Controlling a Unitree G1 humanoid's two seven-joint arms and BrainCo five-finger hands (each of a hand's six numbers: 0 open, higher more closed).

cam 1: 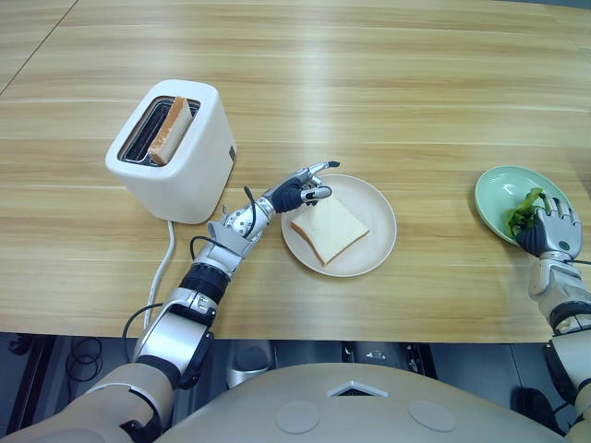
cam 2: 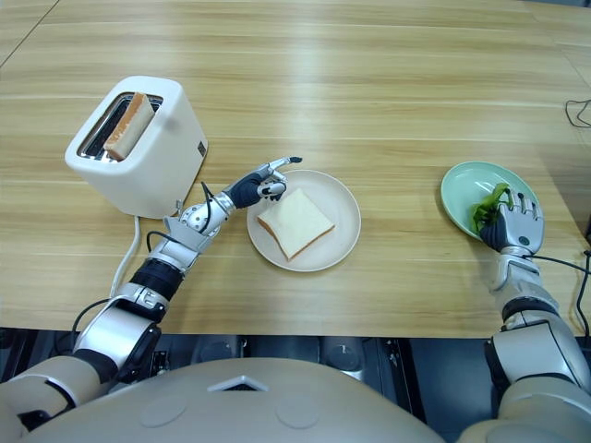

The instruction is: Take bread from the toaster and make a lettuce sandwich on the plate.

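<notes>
Bright, even light w/ soft shadows, faint sheen on table (cam 1: 388, 55).

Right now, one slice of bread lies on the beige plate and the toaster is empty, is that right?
Not quite. The toaster is not empty: a bread slice stands in its slot, as the left eye view shows. The other slice does lie on the beige plate.

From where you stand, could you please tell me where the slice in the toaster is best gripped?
Probably pinch the slice by its top edge, coming straight down from above across both broad faces: it stands on edge in the toaster slot, only its top exposed.
</notes>
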